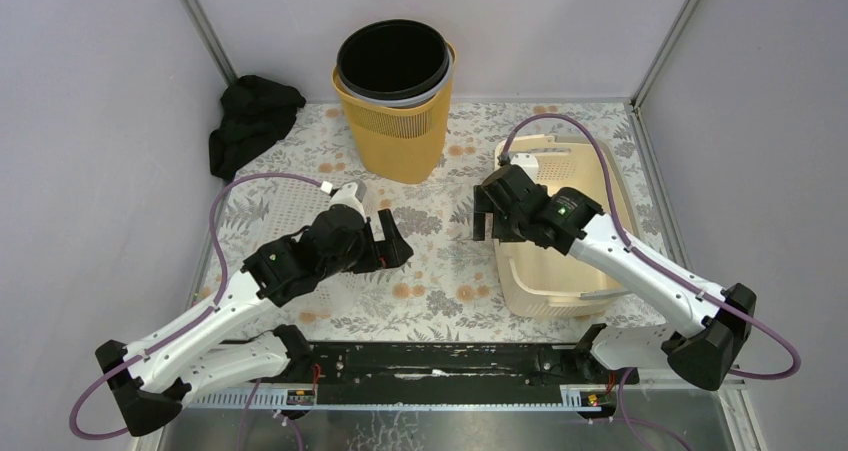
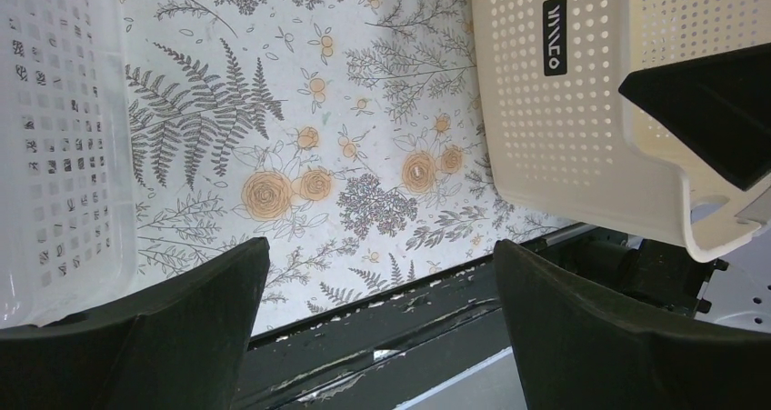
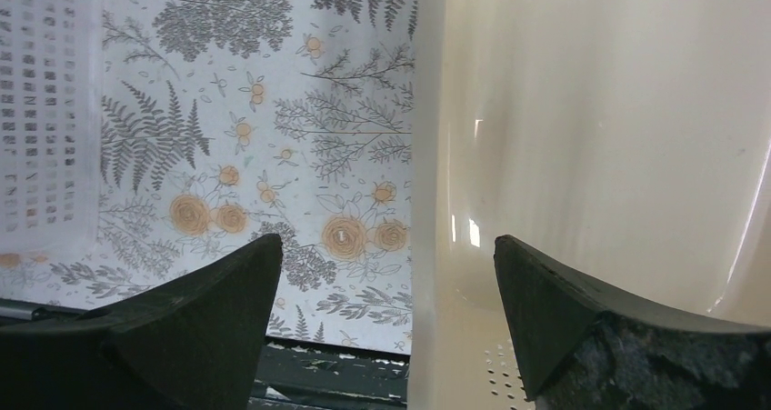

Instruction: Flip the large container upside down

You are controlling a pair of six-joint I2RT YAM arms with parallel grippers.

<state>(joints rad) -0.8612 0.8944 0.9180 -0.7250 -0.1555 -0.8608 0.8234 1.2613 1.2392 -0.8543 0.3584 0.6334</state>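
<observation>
Floral tablecloth [image 1: 450,271] covers the table between grey walls. At its right the large cream basket [image 1: 548,296] stands mouth up — its black label [image 2: 554,35] bears white letters I cannot read. The right gripper [image 1: 483,221] straddles the basket's left wall, jaws wide apart. The left gripper [image 1: 398,239], also spread and empty, points toward the basket. Behind them, a yellow bin [image 1: 400,136] holds a black bin [image 1: 392,61]. A white tray [image 1: 285,206] lies left, with a black cloth [image 1: 250,121] in the corner.

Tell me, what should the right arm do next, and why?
Probably close the right fingers on the basket's wall. They stand open with that wall's rim between them, and the basket sits upright, so it likely needs a grip before it can be tipped over.
</observation>
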